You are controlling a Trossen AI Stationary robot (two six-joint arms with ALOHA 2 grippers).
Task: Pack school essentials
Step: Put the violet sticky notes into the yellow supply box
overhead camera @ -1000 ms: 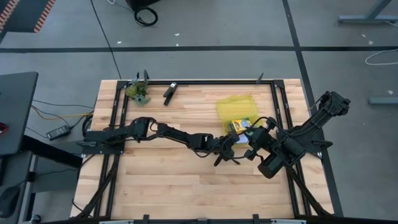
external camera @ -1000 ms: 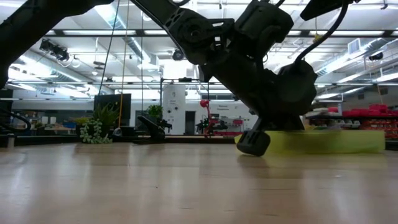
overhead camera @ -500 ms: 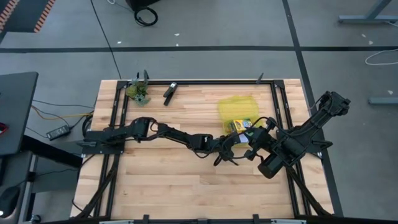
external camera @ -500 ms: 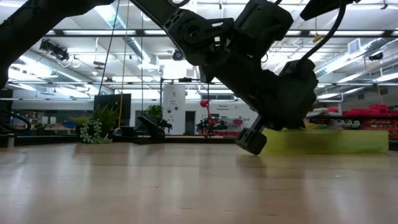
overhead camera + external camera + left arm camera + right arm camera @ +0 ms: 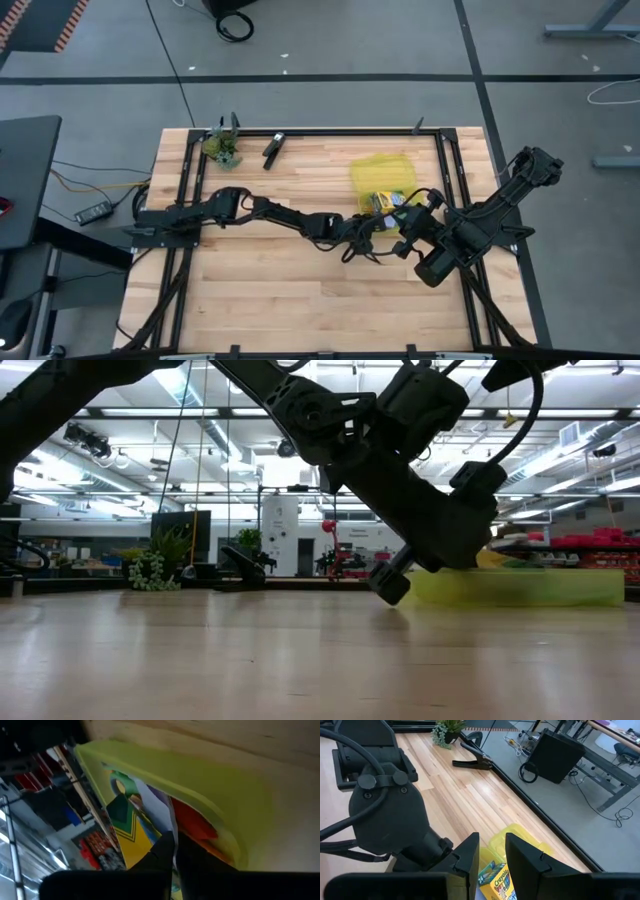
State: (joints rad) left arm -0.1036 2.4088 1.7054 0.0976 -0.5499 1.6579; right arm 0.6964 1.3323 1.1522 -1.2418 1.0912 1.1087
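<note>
**Crayon box in the yellow case, left pincer alongside**

Crayon box (image 5: 384, 202) lies inside my open yellow case (image 5: 380, 172), which rests on the wooden table (image 5: 280, 300) toward its far right part. The box's long axis runs roughly across the case opening, its printed face up. My left gripper (image 5: 362, 243) hangs just on the near side of that opening, so the box lies beyond and slightly to the right of my fingertips. My right gripper (image 5: 402, 232) hangs high above the table, well clear of the box, and is much farther from it than the left. In the right wrist view my two fingers (image 5: 522, 857) stand a narrow gap apart with nothing between them, the crayon box (image 5: 495, 877) directly ahead. My left fingers are shut. I judge the next move to be my left gripper opening and closing again at the case.
</note>
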